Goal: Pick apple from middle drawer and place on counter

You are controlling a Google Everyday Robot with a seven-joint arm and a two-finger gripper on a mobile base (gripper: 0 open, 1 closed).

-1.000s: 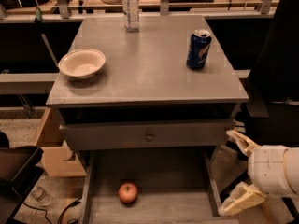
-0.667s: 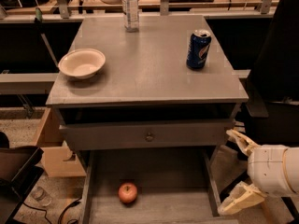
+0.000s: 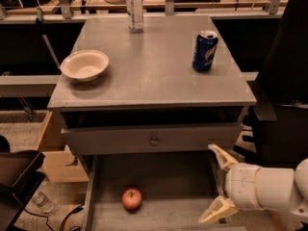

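The gripper has shifted left and down from a second ago: it is hovering wide open and empty by the right wall of the drawer [image 3: 168,174], the apple [image 3: 132,198] lying on its floor, well apart

Change since the earlier views: the cream two-finger gripper [image 3: 209,184] on its white cylindrical wrist has shifted left and slightly lower. With fingers spread, it now overlaps the right wall of the open grey wooden middle drawer [image 3: 163,177], nearer the small round red apple [image 3: 132,198].
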